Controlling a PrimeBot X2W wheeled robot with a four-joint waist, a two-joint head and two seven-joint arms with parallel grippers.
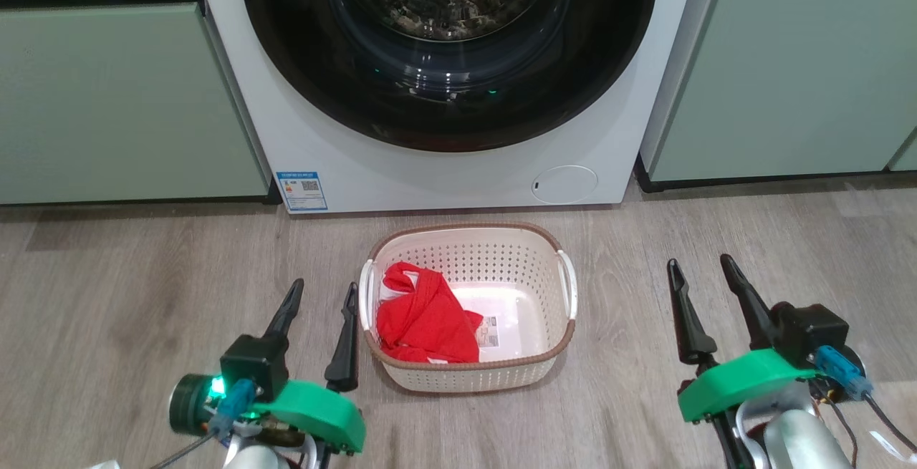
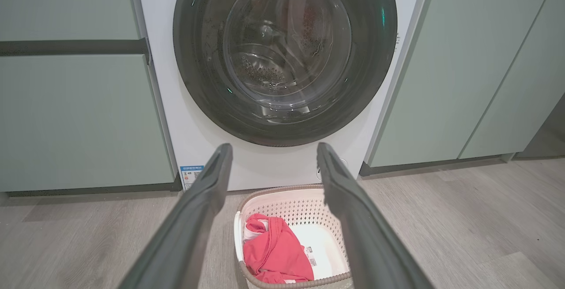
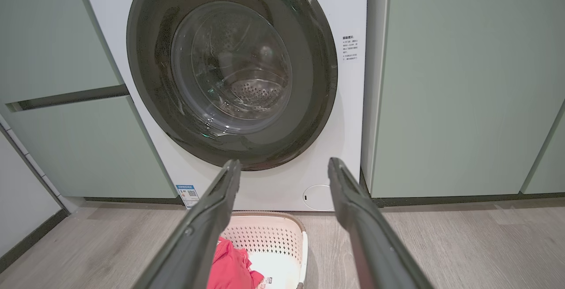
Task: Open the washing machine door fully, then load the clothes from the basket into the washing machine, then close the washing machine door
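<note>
Left gripper (image 1: 324,285) and right gripper (image 1: 700,261) hang spread, empty — washing machine door (image 1: 448,25), shut, sits one o'clock from left, eleven from right.

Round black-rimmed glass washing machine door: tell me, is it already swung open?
No, the door sits flush against the front of the big white front-loading washing machine, fully shut.

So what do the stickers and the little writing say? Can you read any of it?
Blue-edged sticker, low on the washing machine: a square code and print too small to read.
Dark print on the machine's front, beside the washing machine door: too blurred to read.
Label on the basket bottom: too small to read.
So nothing here can be quoted.
</note>
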